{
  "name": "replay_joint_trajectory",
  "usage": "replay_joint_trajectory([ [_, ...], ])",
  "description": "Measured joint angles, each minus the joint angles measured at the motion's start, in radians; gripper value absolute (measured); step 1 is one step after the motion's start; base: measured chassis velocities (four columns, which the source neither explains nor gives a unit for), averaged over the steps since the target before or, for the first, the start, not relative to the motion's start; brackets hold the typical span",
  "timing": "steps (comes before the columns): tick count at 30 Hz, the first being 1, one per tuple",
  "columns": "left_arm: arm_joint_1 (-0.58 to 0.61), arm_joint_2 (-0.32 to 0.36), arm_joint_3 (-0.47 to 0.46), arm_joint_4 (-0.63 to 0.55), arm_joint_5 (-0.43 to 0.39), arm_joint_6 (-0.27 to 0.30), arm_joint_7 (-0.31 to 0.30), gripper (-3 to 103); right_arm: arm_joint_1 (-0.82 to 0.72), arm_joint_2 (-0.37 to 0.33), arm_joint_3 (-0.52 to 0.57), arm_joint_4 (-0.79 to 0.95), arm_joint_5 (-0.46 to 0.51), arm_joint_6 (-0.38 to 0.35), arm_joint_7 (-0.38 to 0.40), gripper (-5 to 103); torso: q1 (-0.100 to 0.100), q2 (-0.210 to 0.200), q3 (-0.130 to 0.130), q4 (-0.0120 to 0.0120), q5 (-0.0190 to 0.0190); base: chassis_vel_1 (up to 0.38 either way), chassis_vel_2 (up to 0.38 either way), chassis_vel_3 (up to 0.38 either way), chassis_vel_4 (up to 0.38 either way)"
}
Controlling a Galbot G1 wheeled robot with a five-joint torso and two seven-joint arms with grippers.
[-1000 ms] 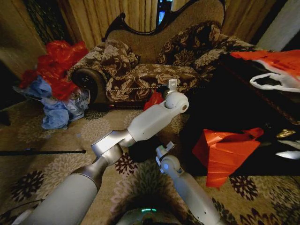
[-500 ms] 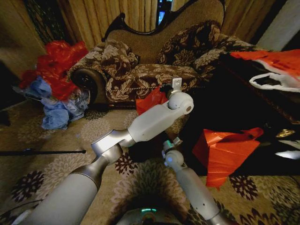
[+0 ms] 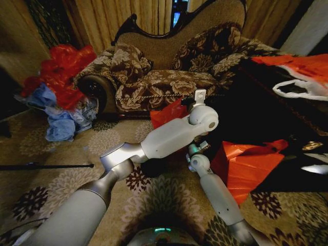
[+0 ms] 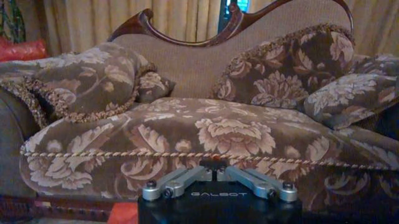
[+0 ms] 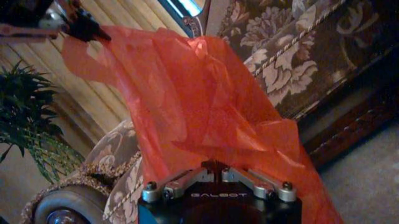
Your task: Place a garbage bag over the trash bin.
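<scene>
Observed: the garbage bag [image 5: 187,102] is held off the floor between both arms, in front of the floral sofa [image 3: 169,72].

Right gripper [image 5: 214,164]: fingers drawn together, pinching one part of the bag's film directly at the tips. In the head view this gripper [image 3: 197,148] sits low, over the carpet [image 3: 51,154] before the sofa's front edge.

Left gripper [image 5: 78,25]: seen across in the right wrist view, dark tips pinching a far corner of the same film. In the left wrist view its fingers [image 4: 168,184] lie folded inward, tips meeting; a patch of film is visible at the bottom left.

Governing relation: the bag's long axis runs between the two pinch points, rising from the right gripper to the higher left one, so the sheet hangs slantwise. Which end is the mouth cannot be told; the film looks flat and unopened.

Trash bin [image 3: 154,166]: a dark round shape on the carpet beneath the left forearm, largely hidden. Judgement: it lies below and to the robot's left of the bag [image 3: 169,113]. The right gripper is the nearer
</scene>
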Motion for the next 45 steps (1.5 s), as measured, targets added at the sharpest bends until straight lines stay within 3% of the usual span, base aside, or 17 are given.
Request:
replay_joint_trajectory([
  [13,0.039,0.0,-0.004,-0.028,-0.002,-0.003,-0.009,0,0.066,0.085,0.038,-0.104,-0.03,-0.001,-0.025,0,0.0,0.0,0.0,0.0,0.0,0.0,0.0,0.0,0.0],
  [25,0.074,0.0,-0.035,-0.009,0.041,-0.032,0.057,0,0.12,0.148,0.005,-0.156,-0.03,-0.02,-0.039,0,0.0,0.0,0.0,0.0001,-0.0001,0.0,0.0,0.0,0.0],
  [27,0.064,0.0,-0.036,-0.013,0.023,-0.032,0.048,0,0.129,0.156,0.0,-0.174,-0.031,-0.02,-0.046,0,0.0,0.0,0.0,0.0002,0.0,0.0,0.0,0.0,0.0],
  [30,0.027,0.0,-0.051,-0.044,-0.065,-0.019,-0.014,0,0.148,0.135,-0.01,-0.206,-0.033,-0.025,-0.084,0,0.0,0.0,0.0,0.0,-0.0002,0.0,0.0,0.0,0.0],
  [37,-0.009,0.0,-0.069,-0.092,-0.14,-0.015,-0.073,0,0.169,0.154,0.03,-0.229,-0.047,-0.033,-0.095,0,0.0,0.0,0.0,0.0001,0.0001,0.0,0.0,0.0,0.0],
  [45,-0.067,0.0,-0.079,-0.175,-0.318,-0.035,-0.164,0,0.192,0.17,0.071,-0.249,-0.087,-0.033,-0.112,0,0.0,0.0,0.0,-0.0002,0.0002,0.0,0.0,0.0,0.0],
])
